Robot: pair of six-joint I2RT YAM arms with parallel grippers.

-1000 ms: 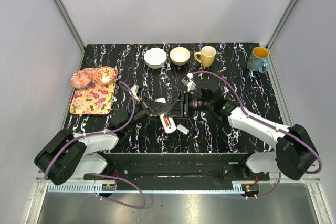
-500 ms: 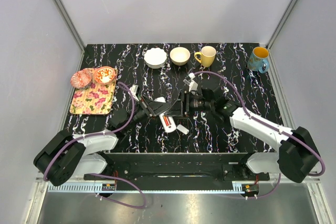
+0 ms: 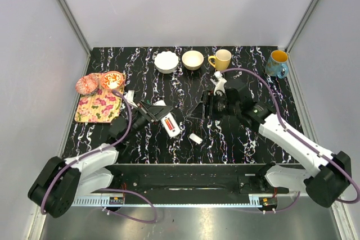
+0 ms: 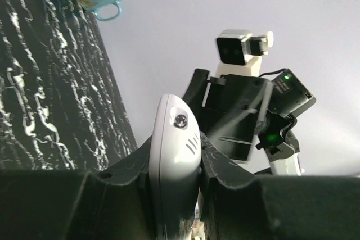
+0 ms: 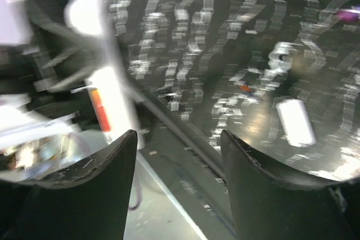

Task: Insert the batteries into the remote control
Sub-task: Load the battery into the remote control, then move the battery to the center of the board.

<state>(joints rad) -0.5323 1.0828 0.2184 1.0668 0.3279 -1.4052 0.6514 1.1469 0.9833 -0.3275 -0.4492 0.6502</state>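
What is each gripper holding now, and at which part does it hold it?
The left gripper holds the remote control by its two long edges, the rounded end sticking out past the fingers. The right gripper is open, holding nothing.

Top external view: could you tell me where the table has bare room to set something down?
Bare: the right stretch between the blue mug and the right arm, and the near strip beside the cover piece. Crowded: the centre around the left gripper holding the remote control.
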